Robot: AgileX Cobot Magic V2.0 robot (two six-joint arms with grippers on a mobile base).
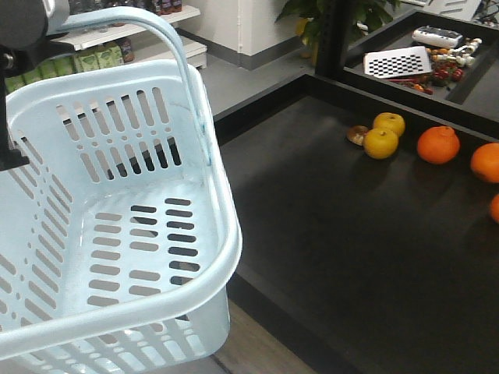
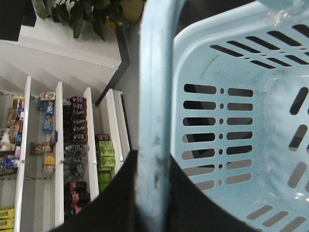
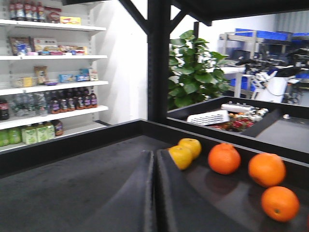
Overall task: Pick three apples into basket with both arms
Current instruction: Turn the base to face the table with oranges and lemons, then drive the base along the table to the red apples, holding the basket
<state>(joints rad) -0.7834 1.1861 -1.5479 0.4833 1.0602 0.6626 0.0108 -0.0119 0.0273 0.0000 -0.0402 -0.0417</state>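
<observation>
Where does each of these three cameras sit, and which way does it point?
Front view: high on the robot, looking down at the basket and black counter; dark arm piece top left.
Left wrist view: on the left arm, looking along the basket handle toward shop shelves; left pincer clamps the handle.
Right wrist view: on the right arm, looking across the counter at the oranges; shut right pincer below.
Shared: front and right wrist views both show the oranges; front and left, the basket.
</observation>
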